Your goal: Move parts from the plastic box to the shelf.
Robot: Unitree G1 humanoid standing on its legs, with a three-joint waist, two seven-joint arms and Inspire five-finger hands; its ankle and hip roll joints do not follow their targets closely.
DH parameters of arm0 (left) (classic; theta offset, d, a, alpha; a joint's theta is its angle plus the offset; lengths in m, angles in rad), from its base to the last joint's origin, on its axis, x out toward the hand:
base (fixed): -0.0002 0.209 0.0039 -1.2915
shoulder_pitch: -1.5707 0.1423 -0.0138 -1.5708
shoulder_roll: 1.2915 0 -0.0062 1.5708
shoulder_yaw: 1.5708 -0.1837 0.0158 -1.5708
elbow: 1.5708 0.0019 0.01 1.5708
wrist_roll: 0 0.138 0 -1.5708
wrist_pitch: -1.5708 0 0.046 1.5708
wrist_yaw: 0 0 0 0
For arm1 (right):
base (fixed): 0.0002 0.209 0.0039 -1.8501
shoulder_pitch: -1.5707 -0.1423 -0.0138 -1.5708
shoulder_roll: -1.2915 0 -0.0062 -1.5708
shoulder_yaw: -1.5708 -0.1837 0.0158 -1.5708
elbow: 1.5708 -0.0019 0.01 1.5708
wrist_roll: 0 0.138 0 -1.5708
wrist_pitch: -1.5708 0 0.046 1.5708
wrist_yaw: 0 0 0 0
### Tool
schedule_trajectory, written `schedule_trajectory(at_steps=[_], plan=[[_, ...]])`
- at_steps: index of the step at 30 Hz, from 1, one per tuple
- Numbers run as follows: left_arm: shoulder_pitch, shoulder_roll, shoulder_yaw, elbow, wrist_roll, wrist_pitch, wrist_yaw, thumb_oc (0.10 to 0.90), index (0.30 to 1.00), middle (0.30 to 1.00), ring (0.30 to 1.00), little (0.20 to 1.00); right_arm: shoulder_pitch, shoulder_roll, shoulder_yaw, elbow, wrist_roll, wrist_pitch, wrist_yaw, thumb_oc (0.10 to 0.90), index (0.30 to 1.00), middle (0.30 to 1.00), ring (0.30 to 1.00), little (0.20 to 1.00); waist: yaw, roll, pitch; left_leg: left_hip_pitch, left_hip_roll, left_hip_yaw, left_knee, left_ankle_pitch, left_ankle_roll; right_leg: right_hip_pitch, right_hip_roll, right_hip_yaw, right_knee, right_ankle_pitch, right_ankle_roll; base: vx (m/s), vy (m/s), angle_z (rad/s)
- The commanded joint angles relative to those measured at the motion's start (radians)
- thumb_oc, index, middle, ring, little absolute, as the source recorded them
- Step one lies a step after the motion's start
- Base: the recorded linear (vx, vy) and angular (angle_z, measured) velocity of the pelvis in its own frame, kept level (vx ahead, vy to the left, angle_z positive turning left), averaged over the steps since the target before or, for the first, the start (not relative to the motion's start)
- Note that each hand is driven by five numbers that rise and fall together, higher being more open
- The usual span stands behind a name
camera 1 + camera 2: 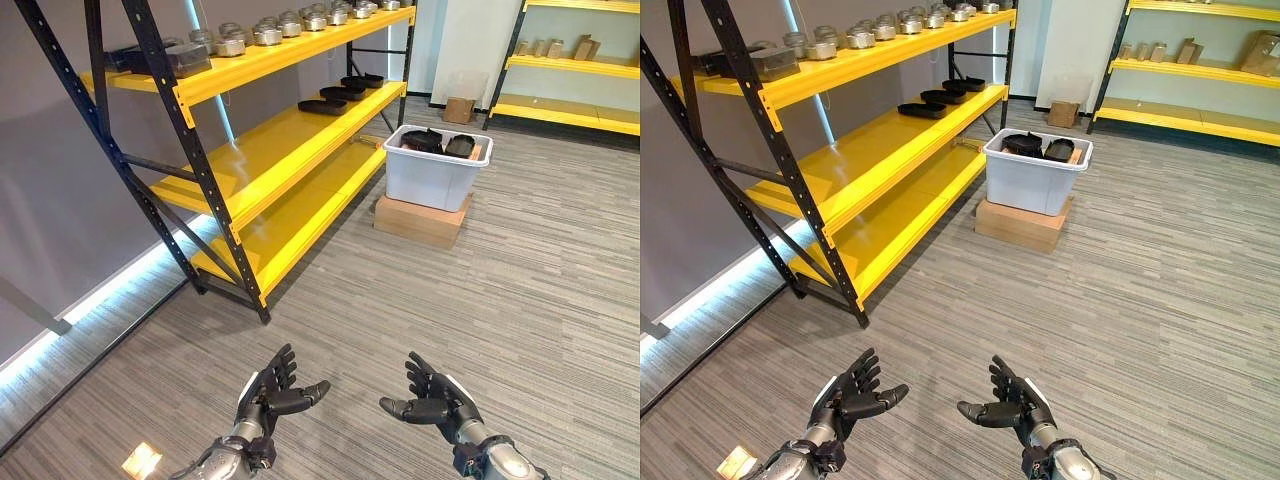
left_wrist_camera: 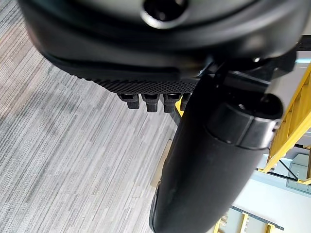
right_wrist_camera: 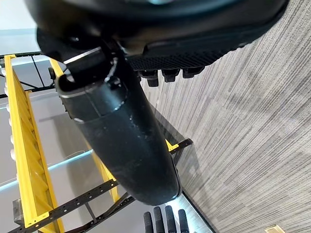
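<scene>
Now: one plastic box [image 1: 436, 168], three shelf [image 1: 300, 125] parts [image 1: 343, 92].

No text, label or number can be read anywhere. The cardboard box [image 1: 422, 219] under the plastic box [image 1: 436, 172] may carry print, too small to tell.

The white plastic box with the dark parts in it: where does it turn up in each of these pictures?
Left eye view: the white plastic box stands right of centre in the upper half, on a cardboard box.
Right eye view: same box, just above centre.
Left wrist view: not in it.
Right wrist view: not in it.
Shared landmark: the yellow shelf, left of the box in both eye views.
</scene>
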Motion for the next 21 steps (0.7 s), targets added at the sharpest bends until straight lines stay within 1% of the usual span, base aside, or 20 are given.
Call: schedule_trajectory(at_steps=[1,21], plan=[[-0.092,0.068,0.057,-0.031,0.027,-0.09,-0.029,0.9,1.0,1.0,1.0,1.0,-0.071,0.005,-0.043,-0.053,0.017,-0.089,0.039,0.9,1.0,1.0,1.0,1.0,0.008,-0.04,-0.009,0.019,0.02,-0.023,-0.004,-0.054,-0.002,0.071,-0.027,-0.017,0.008,-0.105,0.017,0.0,0.0,0.0],[-0.095,0.062,0.055,-0.033,0.034,-0.088,-0.017,0.9,1.0,1.0,1.0,1.0,-0.066,0.004,-0.042,-0.055,0.016,-0.085,0.03,0.9,1.0,1.0,1.0,1.0,0.007,-0.04,-0.005,0.018,0.018,-0.026,-0.004,-0.056,-0.001,0.069,-0.028,-0.02,0.008,-0.107,0.017,0.0,0.0,0.0]])
